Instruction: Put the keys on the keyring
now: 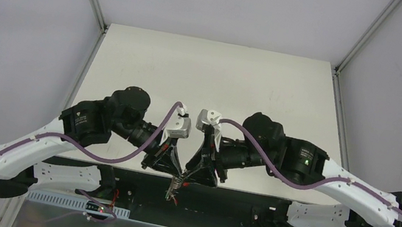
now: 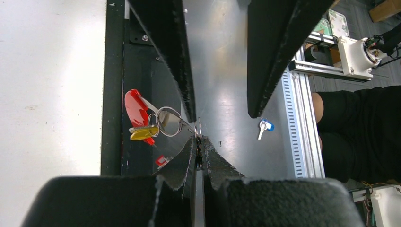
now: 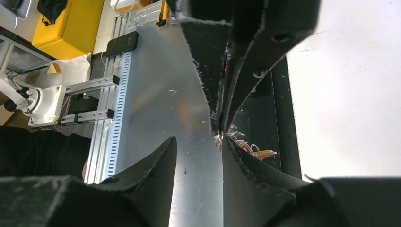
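My left gripper [image 2: 199, 142] is shut on a thin metal loop of the keyring [image 2: 166, 122], held off the near table edge. The ring's red plastic piece [image 2: 135, 107] and a yellow-tagged key [image 2: 144, 133] hang to its left. My right gripper [image 3: 197, 142] is open, facing the left gripper tip to tip, with one finger [image 3: 246, 163] beside the loop. In the right wrist view the yellow tag [image 3: 265, 152] and a green tag [image 3: 239, 134] show behind that finger. From the top, the bunch [image 1: 174, 190] dangles below both grippers [image 1: 168, 166] [image 1: 196, 173].
A key with a blue tag [image 2: 265, 126] lies on the metal plate [image 2: 227, 71] below the table edge. A small red tag [image 2: 162, 161] lies on the black strip. The white table [image 1: 215, 85] is behind the grippers. A person in black [image 2: 364, 132] sits nearby.
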You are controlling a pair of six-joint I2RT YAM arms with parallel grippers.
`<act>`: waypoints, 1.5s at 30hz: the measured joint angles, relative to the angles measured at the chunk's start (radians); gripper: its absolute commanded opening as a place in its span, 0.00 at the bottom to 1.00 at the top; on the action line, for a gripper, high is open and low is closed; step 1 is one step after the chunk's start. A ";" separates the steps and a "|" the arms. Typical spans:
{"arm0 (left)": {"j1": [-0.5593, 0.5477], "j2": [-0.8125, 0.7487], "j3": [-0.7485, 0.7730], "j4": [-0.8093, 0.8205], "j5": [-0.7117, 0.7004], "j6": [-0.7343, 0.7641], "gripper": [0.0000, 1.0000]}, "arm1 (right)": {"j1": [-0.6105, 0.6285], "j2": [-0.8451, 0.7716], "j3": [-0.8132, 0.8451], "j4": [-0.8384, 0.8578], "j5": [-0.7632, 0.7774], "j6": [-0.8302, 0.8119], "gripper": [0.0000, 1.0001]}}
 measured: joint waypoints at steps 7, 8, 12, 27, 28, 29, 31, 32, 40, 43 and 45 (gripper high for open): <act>0.000 0.013 0.003 0.000 -0.006 -0.004 0.00 | 0.039 0.000 0.000 0.005 0.058 -0.022 0.41; 0.000 0.014 0.005 0.000 -0.007 -0.005 0.00 | 0.043 0.000 0.000 0.005 0.069 -0.025 0.41; 0.000 0.014 0.013 0.000 -0.007 -0.008 0.00 | 0.060 0.004 0.000 0.005 0.113 -0.035 0.40; 0.000 0.011 0.019 -0.006 -0.006 -0.013 0.00 | 0.090 0.033 0.013 -0.005 0.173 -0.066 0.16; 0.000 0.011 0.019 -0.010 -0.006 -0.014 0.00 | 0.092 0.033 0.013 -0.005 0.174 -0.067 0.13; 0.000 0.011 0.019 -0.012 -0.006 -0.014 0.00 | 0.093 0.033 0.013 -0.004 0.174 -0.068 0.10; 0.000 0.010 0.019 -0.014 -0.005 -0.015 0.00 | 0.096 0.033 0.013 -0.004 0.177 -0.072 0.00; 0.000 0.010 0.019 -0.015 -0.002 -0.016 0.00 | 0.096 0.034 0.013 -0.004 0.180 -0.074 0.00; 0.000 0.006 0.023 -0.023 -0.002 -0.016 0.00 | 0.104 0.037 0.013 0.004 0.187 -0.073 0.00; 0.000 0.005 0.031 -0.037 -0.002 -0.016 0.05 | 0.116 0.030 -0.003 0.029 0.208 -0.069 0.00; 0.000 0.003 0.034 -0.042 -0.003 -0.014 0.16 | 0.135 0.018 -0.023 0.055 0.242 -0.068 0.00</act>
